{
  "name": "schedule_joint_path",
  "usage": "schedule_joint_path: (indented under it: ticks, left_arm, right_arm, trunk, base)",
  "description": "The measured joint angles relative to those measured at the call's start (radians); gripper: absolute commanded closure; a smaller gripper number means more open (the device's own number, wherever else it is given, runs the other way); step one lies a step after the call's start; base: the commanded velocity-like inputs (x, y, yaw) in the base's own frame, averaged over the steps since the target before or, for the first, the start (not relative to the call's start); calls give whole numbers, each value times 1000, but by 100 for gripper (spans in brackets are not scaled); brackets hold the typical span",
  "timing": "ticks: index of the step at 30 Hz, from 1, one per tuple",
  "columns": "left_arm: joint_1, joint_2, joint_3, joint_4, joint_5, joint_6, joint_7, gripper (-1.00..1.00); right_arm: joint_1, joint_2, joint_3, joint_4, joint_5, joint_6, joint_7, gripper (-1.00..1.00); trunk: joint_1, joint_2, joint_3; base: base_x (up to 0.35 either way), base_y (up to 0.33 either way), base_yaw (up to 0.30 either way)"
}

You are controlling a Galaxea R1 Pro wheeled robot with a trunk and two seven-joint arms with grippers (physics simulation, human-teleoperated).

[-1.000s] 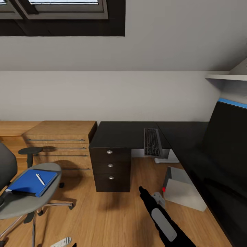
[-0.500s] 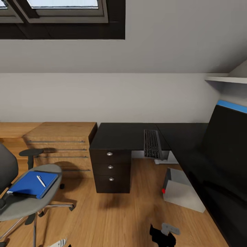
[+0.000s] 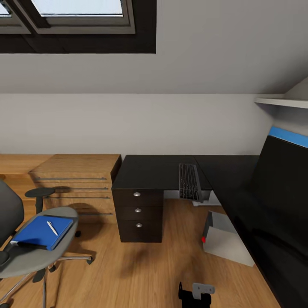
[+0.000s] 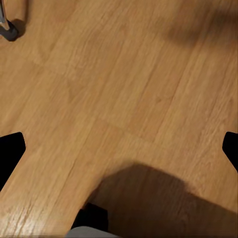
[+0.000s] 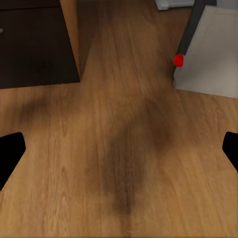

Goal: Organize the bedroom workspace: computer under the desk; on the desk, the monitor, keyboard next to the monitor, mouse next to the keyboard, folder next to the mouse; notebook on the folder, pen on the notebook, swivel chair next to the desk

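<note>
Right gripper (image 5: pixel 119 148), fingers spread and empty, had drawn back low over the floor (image 3: pixel 141 273), with the computer (image 3: pixel 224 239) just ahead beneath the desk (image 3: pixel 154 171), and the folder (image 3: pixel 40 231) waited on the swivel chair (image 3: pixel 30 252) far left.

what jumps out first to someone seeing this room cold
The bright blue folder lying on the grey swivel chair seat at lower left, with a white pen on it. Next, the black desk in the middle, its keyboard overhanging the edge, and the grey computer on the floor beside it.
</note>
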Motion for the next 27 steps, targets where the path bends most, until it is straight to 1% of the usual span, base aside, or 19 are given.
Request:
schedule_joint_path:
  ticks: [8,10,25,27]
  left_arm:
    - [0,-1,0,3,0,-13,0,-100]
    - [0,-1,0,3,1,-15,0,-100]
    - [0,-2,2,4,0,-18,0,-100]
    - [0,-2,2,4,0,-29,-2,-100]
  right_arm:
    - [0,3,-2,1,-1,-4,1,-100]
    - [0,2,-3,1,-1,-4,1,-100]
    - [0,4,-3,7,-1,-7,2,-100]
    - [0,4,-2,8,0,-6,2,-100]
  trunk:
    - [-31,56,19]
    - [-38,70,23]
    - [-95,175,67]
    - [-103,189,74]
  base:
    - [-1,0,63]
    - [-136,0,30]
    - [-322,0,3]
    - [-345,0,0]
